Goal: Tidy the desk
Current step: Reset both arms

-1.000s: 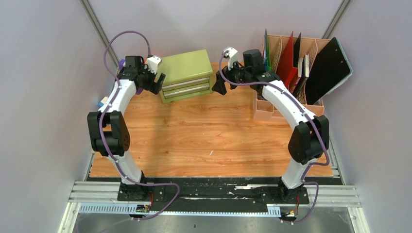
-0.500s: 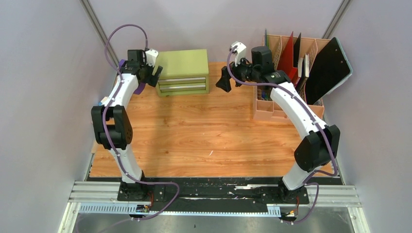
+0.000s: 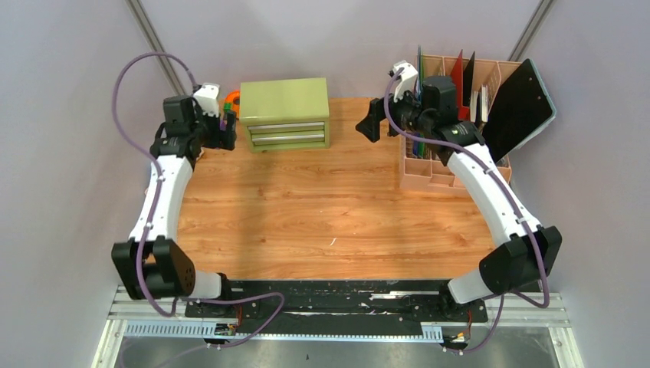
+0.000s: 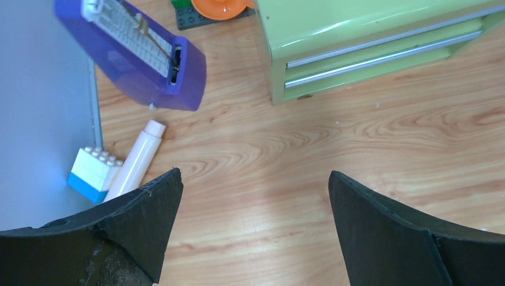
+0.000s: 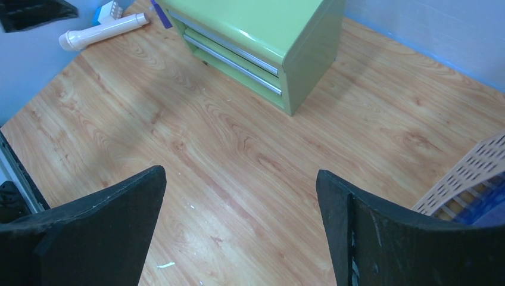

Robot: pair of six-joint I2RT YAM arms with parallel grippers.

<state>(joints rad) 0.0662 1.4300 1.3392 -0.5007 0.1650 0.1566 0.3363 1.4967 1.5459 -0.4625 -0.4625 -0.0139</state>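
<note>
The desk (image 3: 329,215) is an orange-brown wood-grain top. A small olive-green drawer chest (image 3: 285,113) stands at its back edge, both drawers shut. My left gripper (image 3: 224,132) hovers just left of the chest, open and holding nothing (image 4: 255,179). Below it lie a purple metronome (image 4: 137,56), a white tube (image 4: 138,159) and a blue-and-white toy brick (image 4: 92,173). My right gripper (image 3: 373,123) hangs open and holding nothing to the right of the chest (image 5: 241,176). From there I see the chest (image 5: 262,30) and the tube (image 5: 104,33).
A pink file organiser (image 3: 429,172) with upright folders and a black clipboard (image 3: 521,107) stands at the back right. An orange round thing (image 4: 221,7) on a dark plate sits behind the chest's left corner. A metal rail (image 3: 337,303) runs along the near edge.
The chest, tilted a second ago, now stands square at the back edge. Both arms have drawn away from it, the left one leftward and the right one rightward.
</note>
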